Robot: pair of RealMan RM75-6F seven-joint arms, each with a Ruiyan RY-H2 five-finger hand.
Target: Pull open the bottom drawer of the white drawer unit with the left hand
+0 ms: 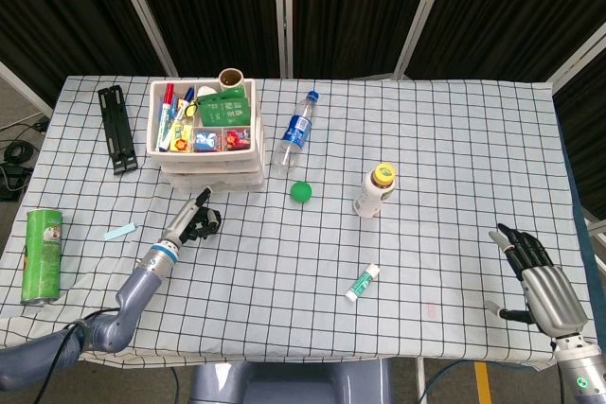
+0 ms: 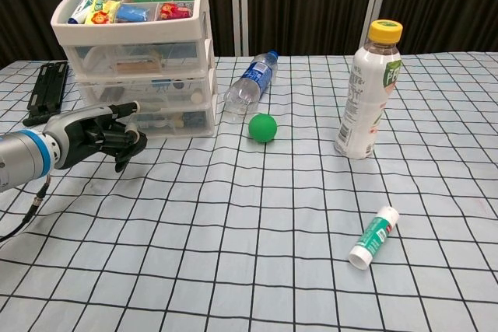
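Observation:
The white drawer unit [image 1: 209, 160] [image 2: 198, 52] stands at the back left of the table, its top tray full of pens and small packets. Its bottom drawer [image 1: 214, 183] [image 2: 173, 119] sits flush with the drawers above. My left hand [image 1: 196, 219] [image 2: 103, 134] is just in front of that drawer, at its left half, fingers curled in with nothing in them and one digit pointing at the drawer front. The head view shows a small gap between hand and drawer. My right hand [image 1: 536, 277] rests open at the front right table edge, seen only in the head view.
A blue-capped water bottle [image 1: 294, 131] [image 2: 250, 87] lies right of the unit, with a green ball [image 1: 301, 191] [image 2: 263, 127] beside it. Further right are a yellow-capped bottle [image 1: 376, 189] [image 2: 366, 91] and a small tube [image 1: 363, 282] [image 2: 373, 237]. A green can [image 1: 42, 254] and a black rack [image 1: 117, 128] lie left.

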